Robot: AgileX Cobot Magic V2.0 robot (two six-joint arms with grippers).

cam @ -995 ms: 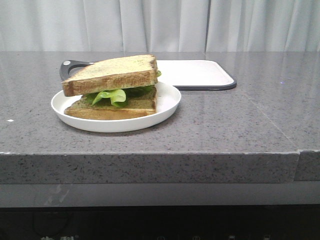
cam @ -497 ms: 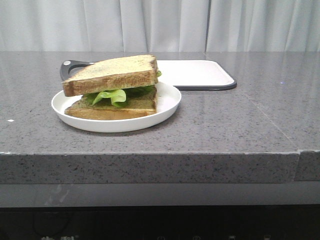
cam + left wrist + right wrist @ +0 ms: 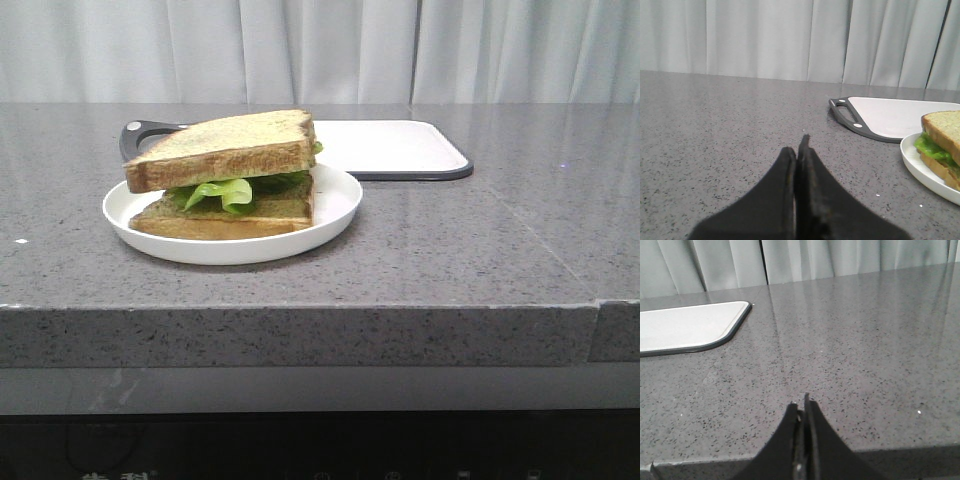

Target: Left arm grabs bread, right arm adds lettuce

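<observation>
A thick bread (image 3: pixel 225 150) slice lies tilted on top of the lettuce (image 3: pixel 225 190), which rests on a lower toast slice (image 3: pixel 225 217) on a white plate (image 3: pixel 335 205). The stack also shows in the left wrist view, with bread (image 3: pixel 945 125), lettuce (image 3: pixel 932 147) and the plate (image 3: pixel 920 167). My left gripper (image 3: pixel 799 147) is shut and empty, low over the counter, apart from the plate. My right gripper (image 3: pixel 802 405) is shut and empty near the counter's front edge. Neither arm shows in the front view.
A white cutting board with a dark rim and handle (image 3: pixel 390 148) lies behind the plate; it also shows in the left wrist view (image 3: pixel 890 115) and the right wrist view (image 3: pixel 685 327). Grey speckled counter (image 3: pixel 480 240), curtain behind.
</observation>
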